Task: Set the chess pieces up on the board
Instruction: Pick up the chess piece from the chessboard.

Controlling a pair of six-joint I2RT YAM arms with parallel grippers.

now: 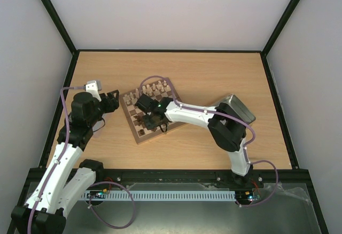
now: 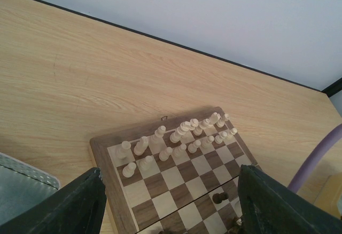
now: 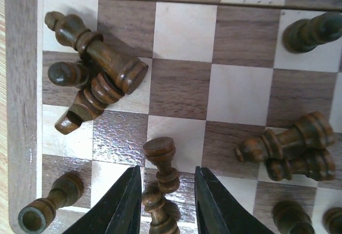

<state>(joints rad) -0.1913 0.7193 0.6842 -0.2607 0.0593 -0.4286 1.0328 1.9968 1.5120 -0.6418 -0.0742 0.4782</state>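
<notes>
The board (image 1: 140, 133) lies at the table's middle, turned at an angle. Cream chess pieces (image 2: 176, 138) stand upright in two rows along its far side. In the right wrist view, several dark brown pieces lie toppled on the board (image 3: 184, 84): a pile (image 3: 91, 63) at upper left and a pair (image 3: 288, 143) at right. My right gripper (image 3: 166, 171) hangs low over the near squares, jaws open, with a fallen dark piece (image 3: 163, 162) between the fingers and a gap on each side. My left gripper (image 2: 171, 202) is open and empty, just off the board's left edge.
A silver metal tray (image 1: 239, 107) sits right of the board, partly under the right arm. Another tray's corner (image 2: 21, 183) shows in the left wrist view.
</notes>
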